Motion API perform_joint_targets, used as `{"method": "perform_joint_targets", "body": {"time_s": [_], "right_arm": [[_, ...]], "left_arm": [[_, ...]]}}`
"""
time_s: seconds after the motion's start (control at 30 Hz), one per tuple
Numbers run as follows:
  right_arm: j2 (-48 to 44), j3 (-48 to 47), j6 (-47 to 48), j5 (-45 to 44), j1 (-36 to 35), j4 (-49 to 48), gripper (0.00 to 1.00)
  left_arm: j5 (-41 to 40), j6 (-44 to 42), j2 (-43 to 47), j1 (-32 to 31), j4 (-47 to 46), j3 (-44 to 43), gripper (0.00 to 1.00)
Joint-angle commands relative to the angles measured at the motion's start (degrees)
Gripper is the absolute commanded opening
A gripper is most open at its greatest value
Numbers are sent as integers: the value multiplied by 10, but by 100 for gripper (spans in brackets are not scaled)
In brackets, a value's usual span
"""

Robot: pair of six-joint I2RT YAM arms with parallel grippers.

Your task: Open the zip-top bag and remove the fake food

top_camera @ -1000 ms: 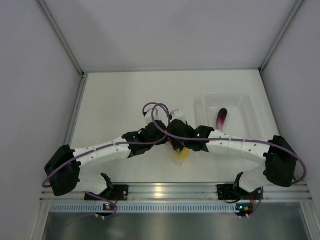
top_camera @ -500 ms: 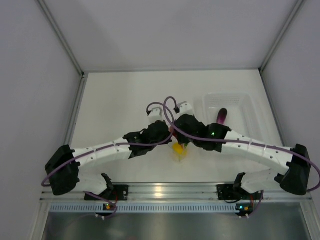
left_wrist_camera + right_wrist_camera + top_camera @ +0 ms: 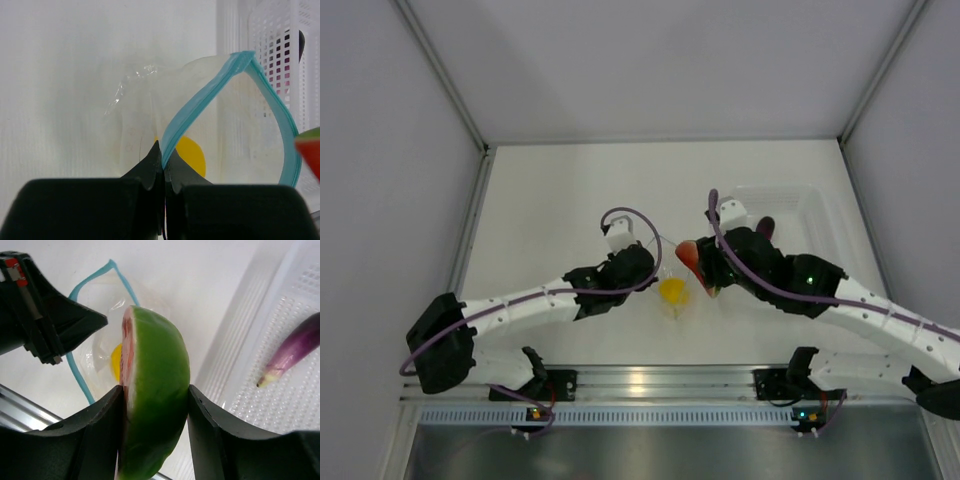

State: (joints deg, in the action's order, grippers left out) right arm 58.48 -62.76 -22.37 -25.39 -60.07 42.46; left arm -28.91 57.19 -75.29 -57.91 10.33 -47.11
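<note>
Right jaws, clamped on red-green plastic wedge (image 3: 155, 390), just cleared clear zip-top bag (image 3: 140, 110); left jaws pinch teal strip (image 3: 200, 99). Round yellow fruit (image 3: 672, 291) next.

White table (image 3: 550, 200), matte, walled at left, back and right. Metal rail (image 3: 650, 380) along near edge.
Zip-top bag (image 3: 135, 115) near middle, nearer front edge than back. Bottom seems to rest on surface. Mouth open, teal zip strip (image 3: 200, 102) raised in loop.
Round yellow fruit (image 3: 192, 155) inside bag, low down.
Clear rigid tub (image 3: 825, 210) at right, further back, near bag but apart from it, flat on table.
Purple eggplant piece (image 3: 295, 345) lies in tub on perforated floor.
</note>
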Motion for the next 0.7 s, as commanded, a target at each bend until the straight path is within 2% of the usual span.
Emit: {"method": "perform_joint_targets", "body": {"time_s": [0.0, 0.13, 0.17, 0.3, 0.43, 0.53, 0.67], "right_arm": [[-37, -22, 13, -17, 38, 26, 19], [-78, 16, 11, -12, 125, -39, 18], [-81, 25, 12, 0, 170, -53, 18], [-74, 76, 13, 15, 274, -132, 19], [-26, 115, 22, 57, 381, -217, 19], [13, 142, 17, 123, 490, -271, 22], [69, 156, -1, 135, 562, -300, 27]], "left_arm": [[-33, 21, 31, 0, -6, 14, 0], [-32, 24, 40, 3, -6, 24, 0], [-31, 23, 40, 3, -6, 25, 0], [-24, 21, 40, 3, -6, 26, 0], [-18, 16, 41, 3, -7, 24, 0], [-12, 12, 40, 3, -6, 23, 0], [-7, 6, 32, 3, -6, 19, 0]]}}
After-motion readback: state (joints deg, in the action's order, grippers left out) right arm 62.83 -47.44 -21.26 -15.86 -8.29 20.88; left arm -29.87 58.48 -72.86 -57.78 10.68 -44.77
